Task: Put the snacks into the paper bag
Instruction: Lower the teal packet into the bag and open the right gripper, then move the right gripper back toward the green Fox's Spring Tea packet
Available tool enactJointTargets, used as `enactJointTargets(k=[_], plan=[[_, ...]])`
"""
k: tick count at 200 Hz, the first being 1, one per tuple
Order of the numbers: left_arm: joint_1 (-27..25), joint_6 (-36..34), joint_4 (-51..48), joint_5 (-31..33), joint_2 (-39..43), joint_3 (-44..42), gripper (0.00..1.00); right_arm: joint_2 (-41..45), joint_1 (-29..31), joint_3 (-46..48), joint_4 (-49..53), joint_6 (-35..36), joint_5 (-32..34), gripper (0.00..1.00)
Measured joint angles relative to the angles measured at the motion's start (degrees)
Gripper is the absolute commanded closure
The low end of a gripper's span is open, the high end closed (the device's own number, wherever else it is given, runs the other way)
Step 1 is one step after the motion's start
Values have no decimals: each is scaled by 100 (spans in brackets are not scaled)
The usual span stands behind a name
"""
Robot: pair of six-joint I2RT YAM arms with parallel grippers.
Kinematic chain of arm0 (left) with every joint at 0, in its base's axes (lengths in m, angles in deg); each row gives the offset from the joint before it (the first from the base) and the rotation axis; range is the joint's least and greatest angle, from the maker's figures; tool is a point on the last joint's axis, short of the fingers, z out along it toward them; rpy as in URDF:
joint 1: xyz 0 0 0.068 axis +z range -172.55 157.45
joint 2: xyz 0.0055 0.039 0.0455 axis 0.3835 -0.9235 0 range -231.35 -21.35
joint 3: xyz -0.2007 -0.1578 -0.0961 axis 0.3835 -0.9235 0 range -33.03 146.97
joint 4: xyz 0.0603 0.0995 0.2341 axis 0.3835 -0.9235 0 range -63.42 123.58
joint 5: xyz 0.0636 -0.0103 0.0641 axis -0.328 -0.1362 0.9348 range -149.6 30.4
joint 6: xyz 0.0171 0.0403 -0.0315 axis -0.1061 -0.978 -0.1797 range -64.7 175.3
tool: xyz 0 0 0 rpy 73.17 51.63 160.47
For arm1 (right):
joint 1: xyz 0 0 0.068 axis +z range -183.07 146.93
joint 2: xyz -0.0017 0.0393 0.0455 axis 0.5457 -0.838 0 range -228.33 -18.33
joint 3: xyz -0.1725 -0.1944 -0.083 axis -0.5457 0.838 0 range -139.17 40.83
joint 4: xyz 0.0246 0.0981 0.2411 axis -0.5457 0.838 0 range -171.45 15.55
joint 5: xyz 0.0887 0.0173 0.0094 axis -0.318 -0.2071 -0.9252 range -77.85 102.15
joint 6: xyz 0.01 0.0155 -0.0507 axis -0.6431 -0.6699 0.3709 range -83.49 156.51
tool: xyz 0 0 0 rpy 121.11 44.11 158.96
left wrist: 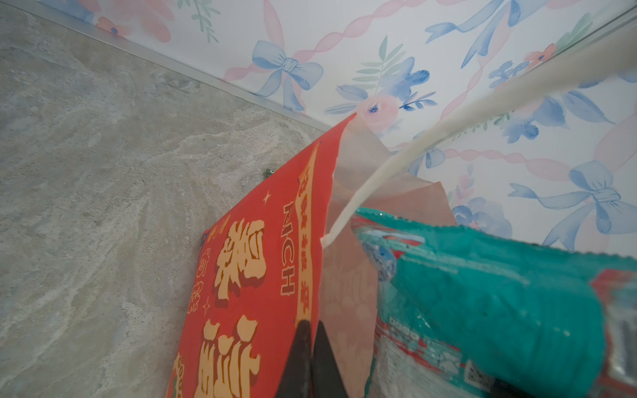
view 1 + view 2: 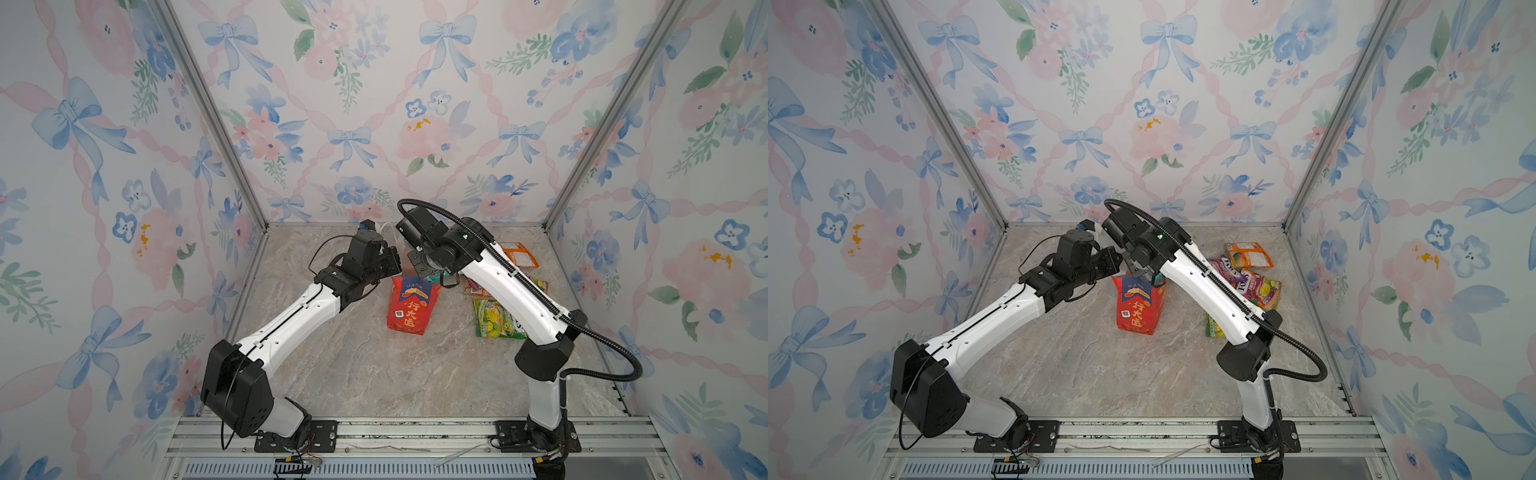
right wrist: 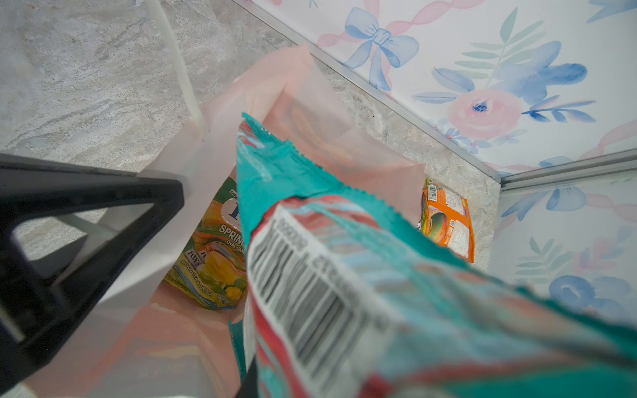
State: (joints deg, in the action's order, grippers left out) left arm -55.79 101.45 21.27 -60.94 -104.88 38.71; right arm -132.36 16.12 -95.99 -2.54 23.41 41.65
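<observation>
Only wrist views show left tool (image 1: 312,332) pinching bag (image 1: 255,275), right tool (image 3: 262,386) gripping teal packet (image 3: 344,275).

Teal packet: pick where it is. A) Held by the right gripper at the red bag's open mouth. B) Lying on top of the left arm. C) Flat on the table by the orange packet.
A: the right wrist view shows the teal packet hanging from the right gripper at the red bag opening.

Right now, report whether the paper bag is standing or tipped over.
Standing upright. In both top views the paper bag rests on its base, mouth upward; the left gripper pinches its rim.
</observation>
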Motion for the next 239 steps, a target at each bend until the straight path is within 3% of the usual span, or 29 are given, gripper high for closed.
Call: enactJointTargets(k=[53,164,239], plan=[[0,0,0,2,0,0,100,-146,-55,-13,-15,-46,-81,70],[-11,0,7,0,-4,0,100,-223,-72,-396,-68,48,-330,48],[-11,0,22,-2,-11,0,100,525,-483,-179,-358,199,-2168,35]])
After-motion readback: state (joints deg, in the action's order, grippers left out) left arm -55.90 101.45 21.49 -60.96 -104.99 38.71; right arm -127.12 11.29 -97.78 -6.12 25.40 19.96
